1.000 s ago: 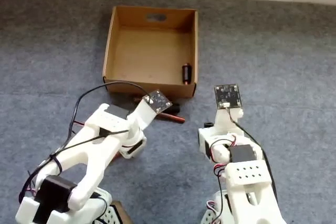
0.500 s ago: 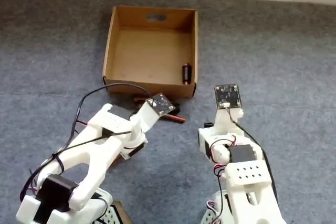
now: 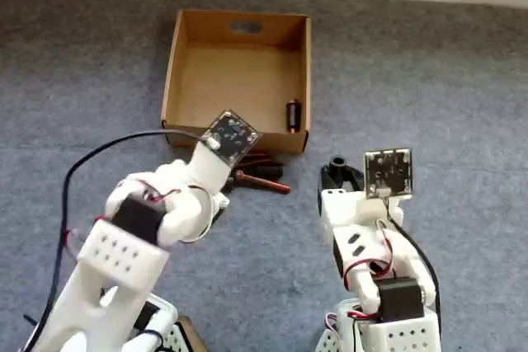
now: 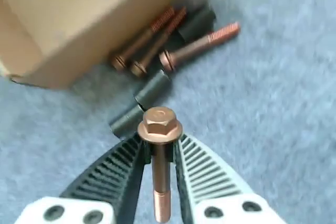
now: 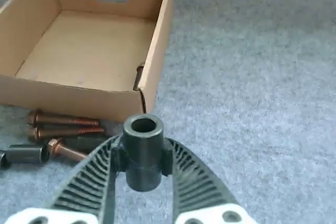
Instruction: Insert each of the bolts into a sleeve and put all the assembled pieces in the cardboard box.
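My left gripper (image 4: pixel 160 153) is shut on a copper bolt (image 4: pixel 160 166), held head outward above the carpet near the box's front wall. Beyond it lie three loose bolts (image 4: pixel 152 40) and three dark sleeves (image 4: pixel 137 106). My right gripper (image 5: pixel 142 166) is shut on a dark sleeve (image 5: pixel 143 150), its bore facing the camera; in the high view this sleeve (image 3: pixel 337 168) sits right of the pile. The cardboard box (image 3: pixel 175 80) holds one assembled piece (image 3: pixel 292 115) by its right wall. Bolts (image 5: pixel 60 124) and sleeves lie before the box (image 5: pixel 157 40).
Grey carpet covers the table. The loose parts (image 3: pixel 260 175) lie just in front of the box, between the two arms. Open carpet stretches to the right of the box and the right arm.
The left arm has lifted and swung up with the bolt, its wrist now higher over the pile. The right arm has risen and turned, bringing the sleeve up into sight.
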### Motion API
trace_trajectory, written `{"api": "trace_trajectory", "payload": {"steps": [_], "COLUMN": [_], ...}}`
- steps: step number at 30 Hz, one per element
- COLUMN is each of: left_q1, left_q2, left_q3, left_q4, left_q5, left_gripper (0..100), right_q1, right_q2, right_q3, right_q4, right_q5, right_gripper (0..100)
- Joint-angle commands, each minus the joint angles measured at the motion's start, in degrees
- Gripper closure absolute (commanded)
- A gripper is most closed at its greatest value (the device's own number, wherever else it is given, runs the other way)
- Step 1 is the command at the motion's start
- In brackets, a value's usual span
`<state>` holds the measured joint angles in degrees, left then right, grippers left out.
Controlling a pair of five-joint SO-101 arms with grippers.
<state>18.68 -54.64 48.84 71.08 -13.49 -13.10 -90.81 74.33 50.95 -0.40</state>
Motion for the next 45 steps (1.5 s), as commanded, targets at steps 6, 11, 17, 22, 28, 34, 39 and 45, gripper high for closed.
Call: {"api": "trace_trajectory", "payload": {"steps": [6,11,17,22,28,34,39,45], "left_q1": [0.7,0.7,1.2,3.3,10.3,14.4,14.4,17.7], "left_q2": [-12.3,-8.5,-1.9,0.6,4.2,11.5,14.7,14.7], "left_q3": [-9.7,-15.7,-17.2,-17.2,-17.1,-16.9,-16.9,-16.6], "left_q4": [-9.2,-17.8,-33.1,-42.8,-51.5,-57.5,-57.3,-57.1], "left_q5": [3.3,9.2,13.6,18.8,20.7,20.7,20.7,20.8], "left_gripper": [99,99,99,99,99,99,99,99], "right_q1": [-0.6,-0.7,-0.7,-1.9,-2.8,-2.5,-2.5,-2.5], "right_q2": [-1.7,-1.7,-2.2,-2.2,-2.2,-2.2,-2.2,-2.2], "right_q3": [-2.7,-2.3,-2.1,0.3,1.6,1.6,1.7,1.7], "right_q4": [-9.5,-16.1,-17.5,-19.4,-20.8,-20.6,-20.5,-20.5], "right_q5": [-0.2,-0.3,-0.4,-1.6,-2.5,-2.7,-2.7,-2.7], "right_gripper": [99.2,99.2,99.2,99.2,99.2,99.2,99.2,99.2]}}
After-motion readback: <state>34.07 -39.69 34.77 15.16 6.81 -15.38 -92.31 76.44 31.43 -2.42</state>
